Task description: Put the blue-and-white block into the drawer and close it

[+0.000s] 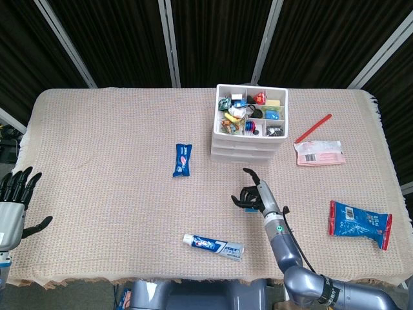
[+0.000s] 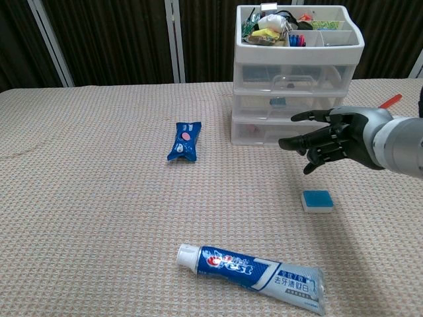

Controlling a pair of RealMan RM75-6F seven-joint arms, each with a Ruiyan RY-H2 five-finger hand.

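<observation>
1. The right hand (image 2: pixel 328 137) hangs above the table with its fingers spread and nothing in them, just in front of the white drawer unit (image 2: pixel 288 99).
2. The blue-and-white block (image 2: pixel 317 201) lies flat on the woven tablecloth (image 2: pixel 99 198), below and slightly to the right of that hand in the chest view (in the head view the hand hides it).
3. All three drawers of the unit look pushed in; its top tray is filled with small odds and ends.
4. The left hand (image 1: pixel 14 203) sits at the table's left edge, fingers apart and holding nothing.
5. A toothpaste tube (image 2: pixel 252 269) lies near the front edge, and a small blue packet (image 2: pixel 185 140) lies left of the drawer unit.
6. On the right side lie a red stick (image 1: pixel 313 128), a pink packet (image 1: pixel 319 154) and a blue snack bag (image 1: pixel 361 222).
</observation>
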